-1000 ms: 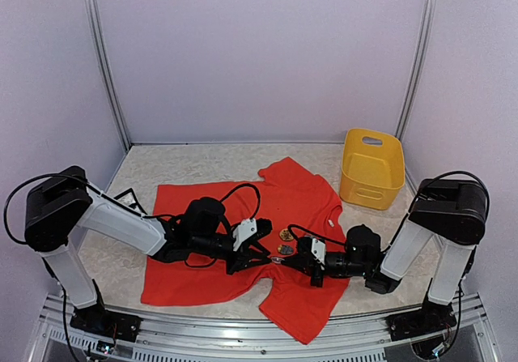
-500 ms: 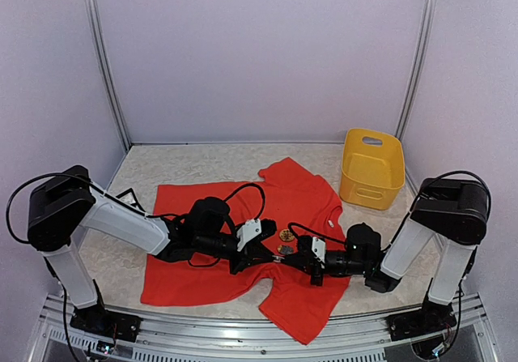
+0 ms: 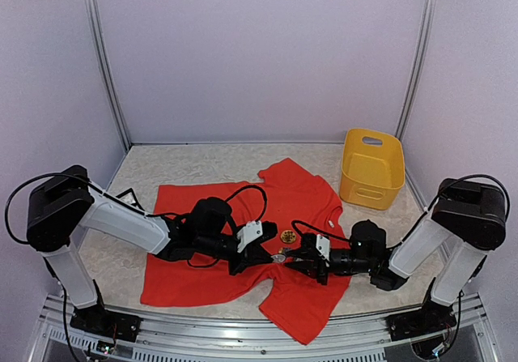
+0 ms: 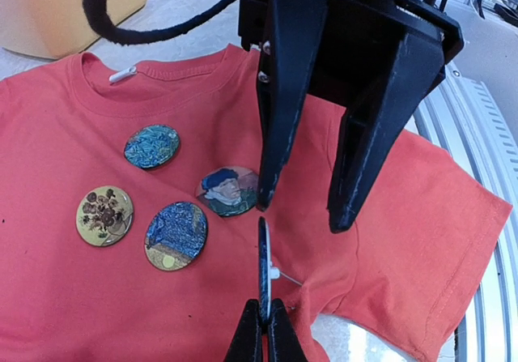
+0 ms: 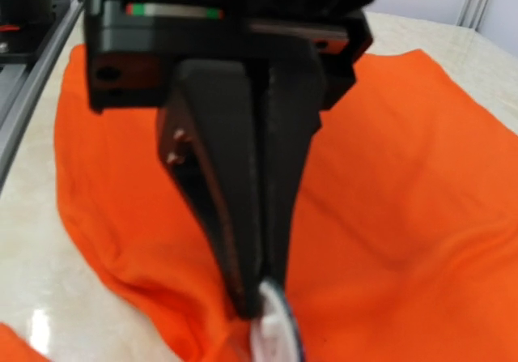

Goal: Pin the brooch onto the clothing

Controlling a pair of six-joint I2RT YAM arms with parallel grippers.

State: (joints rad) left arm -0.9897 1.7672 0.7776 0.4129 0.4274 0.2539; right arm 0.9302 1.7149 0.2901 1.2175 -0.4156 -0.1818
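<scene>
The red T-shirt (image 3: 202,200) lies flat on the table; it also shows in the left wrist view (image 4: 81,297) and the right wrist view (image 5: 405,176). My left gripper is shut on a round brooch (image 4: 263,257) and holds it edge-on just above the shirt's lower hem. Its thin pin points at a raised fold of cloth. The right wrist view shows the brooch's white back (image 5: 275,330) between my left gripper's shut fingertips (image 5: 243,297). My right gripper (image 4: 301,215) is open and empty, its fingers down at the shirt just beyond the held brooch (image 3: 281,257).
Several other round brooches lie on the shirt near the collar, among them a portrait one (image 4: 227,190) and a yellow sunflower one (image 4: 104,215). A yellow plastic basket (image 3: 372,168) stands at the back right. The table's front edge is close below the hem.
My left gripper has closed on the brooch. My right arm has drawn back a little to the right with the brooch let go.
</scene>
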